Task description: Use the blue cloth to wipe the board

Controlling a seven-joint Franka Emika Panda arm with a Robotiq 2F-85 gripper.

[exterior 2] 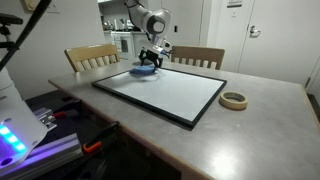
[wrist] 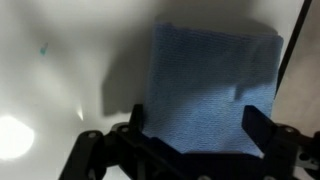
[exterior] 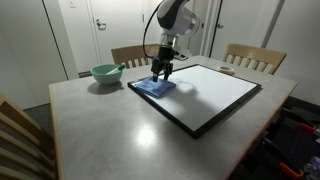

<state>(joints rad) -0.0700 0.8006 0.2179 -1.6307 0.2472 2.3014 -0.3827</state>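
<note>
Blue cloth was found directly beneath the gripper, lying flat and folded on the glossy white board. The jaws were spread wide to either side of it, with nothing clamped between them; whether the fingertips touched the fabric could not be told. Just beyond the cloth, to one side of the gripper, the board's thin black frame was seen, and in both exterior views the cloth was placed near a corner of the board. The blue cloth was judged soft, light and limp, likely to bunch or unfold if only one layer were pinched. A grip across the middle of the fold, taken through all layers, was judged best, and the slick surface would probably let it slide easily. Farther out, in an exterior view, a pale green bowl was seen on the grey table, and a roll of tape lay well apart from the gripper.
</note>
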